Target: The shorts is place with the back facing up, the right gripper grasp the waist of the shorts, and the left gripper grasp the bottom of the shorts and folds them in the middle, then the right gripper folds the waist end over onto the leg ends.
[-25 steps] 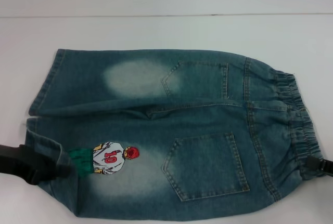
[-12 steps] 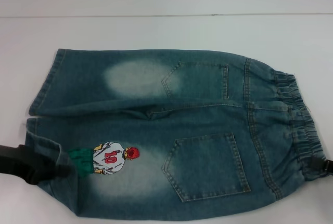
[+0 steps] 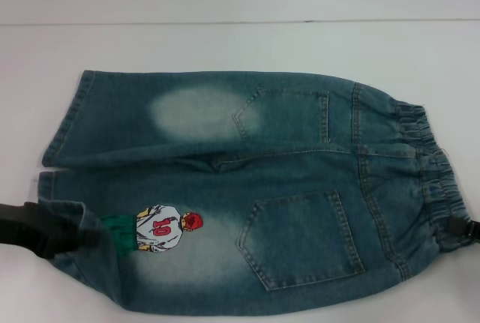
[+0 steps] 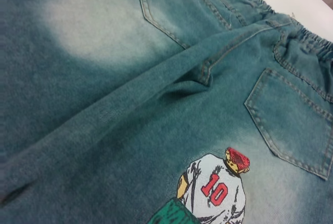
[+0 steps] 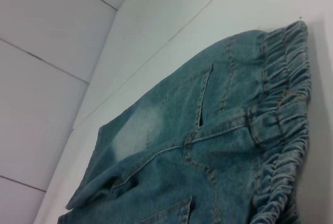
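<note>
Where the near leg hem meets the left end effector (image 3: 64,234), the denim is seen bunched and lifted slightly, so that end effector is judged to be closed on the bottom of the shorts (image 3: 71,222), though its fingertips are hidden under the cloth. At the opposite near corner only the tip of the right end effector (image 3: 466,234) is visible, just at the ruffled waist (image 3: 435,180); whether it is clamped on the elastic cannot be told.

Between the two, the shorts (image 3: 247,188) are laid flat on the white counter (image 3: 240,46), back side up, with the footballer print (image 3: 161,227) near the left hem and the near back pocket (image 3: 300,237) toward the waist. Farther off, the second back pocket (image 3: 281,117) and a pale faded patch (image 3: 196,112) are seen on the far leg, whose hem (image 3: 69,121) lies untouched.

The garment is judged to be soft but fairly heavy and thick for its kind: denim is expected to drape and sag when raised, yet to hold a crease reasonably well and not slip readily. A secure hold is best taken at the stitched hems and at the gathered waistband, where the layers are doubled; both layers should be caught, or the lower one may be left behind. The lengthwise fold is not yet made.

No containers are present.
</note>
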